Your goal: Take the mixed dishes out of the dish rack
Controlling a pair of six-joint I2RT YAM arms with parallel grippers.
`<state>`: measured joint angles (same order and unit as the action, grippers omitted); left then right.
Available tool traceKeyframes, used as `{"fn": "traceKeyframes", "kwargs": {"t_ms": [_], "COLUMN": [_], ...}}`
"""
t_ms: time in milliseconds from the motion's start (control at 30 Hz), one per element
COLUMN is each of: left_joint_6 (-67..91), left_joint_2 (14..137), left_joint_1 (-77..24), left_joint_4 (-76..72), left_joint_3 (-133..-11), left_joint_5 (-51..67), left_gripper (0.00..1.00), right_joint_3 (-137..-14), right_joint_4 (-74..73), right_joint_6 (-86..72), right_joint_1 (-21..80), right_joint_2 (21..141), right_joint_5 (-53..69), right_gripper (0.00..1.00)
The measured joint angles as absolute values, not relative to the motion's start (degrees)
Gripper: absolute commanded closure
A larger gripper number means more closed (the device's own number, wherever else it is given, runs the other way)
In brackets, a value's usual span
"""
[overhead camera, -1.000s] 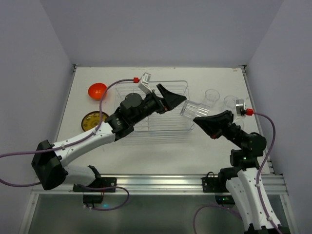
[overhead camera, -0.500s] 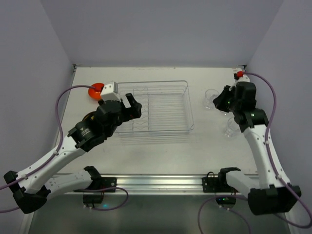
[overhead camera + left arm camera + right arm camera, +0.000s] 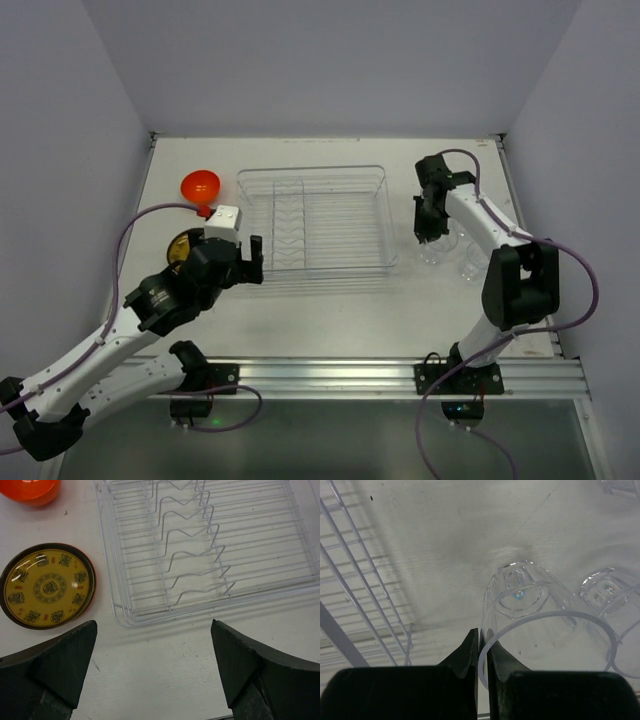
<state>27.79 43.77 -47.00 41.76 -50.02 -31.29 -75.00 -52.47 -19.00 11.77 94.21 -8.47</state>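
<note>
Overhead, the large rectangular clear dish rack with wire-like ribs lies on the white table, and every dish in view stands outside it. At the rack's 3 o'clock side the right fingers point down, all but closed. They pinch the near wall of a small clear ribbed cup, whose rim runs between them. The cup is mouth-up; whether its base touches the table cannot be told. A second clear cup stands just beside it at 3 o'clock, cut off by the edge of the right wrist view. A sliver of another clear cup shows at 1 o'clock, too cropped to read. From above, the cups are faint against the white table, and the right arm hides part of the held one.

The left fingers are spread wide with nothing between them, above the table at the rack's 7 o'clock corner. A round yellow-brown plate with a dark rim and a printed pattern lies flat at the rack's 9 o'clock; overhead, the left arm covers most of it. A small glossy orange bowl sits near the rack's 10 o'clock corner, apart from it, and the left wrist view crops it at the top edge.
</note>
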Motion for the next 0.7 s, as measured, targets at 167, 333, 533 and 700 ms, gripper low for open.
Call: {"fn": "traceKeyframes", "kwargs": {"t_ms": [167, 333, 533, 700], "left_joint_6": [26.79, 26.55, 26.30, 26.30], "left_joint_2": [43.68, 40.93, 41.04, 43.66], "left_joint_1": [-47.00, -47.00, -46.37, -38.06], "left_joint_4": [40.73, 40.03, 39.62, 39.40], "left_joint_3": [-48.93, -48.07, -48.05, -48.05], "left_joint_5": [-31.27, -31.29, -31.73, -31.24], "left_gripper": [0.00, 0.00, 0.00, 0.00], "right_joint_3": [-76.40, -76.86, -77.56, -77.78], "right_joint_4": [-52.84, -53.47, -53.36, -53.95], "right_joint_6": [-18.94, -18.39, -18.44, -18.33], "right_joint_1": [13.13, 13.17, 13.34, 13.91], "right_joint_2": [99.07, 102.54, 102.78, 99.74], "right_joint_5": [-8.45, -8.47, -9.39, -9.89], "right_gripper": [0.97, 0.95, 0.31, 0.25]}}
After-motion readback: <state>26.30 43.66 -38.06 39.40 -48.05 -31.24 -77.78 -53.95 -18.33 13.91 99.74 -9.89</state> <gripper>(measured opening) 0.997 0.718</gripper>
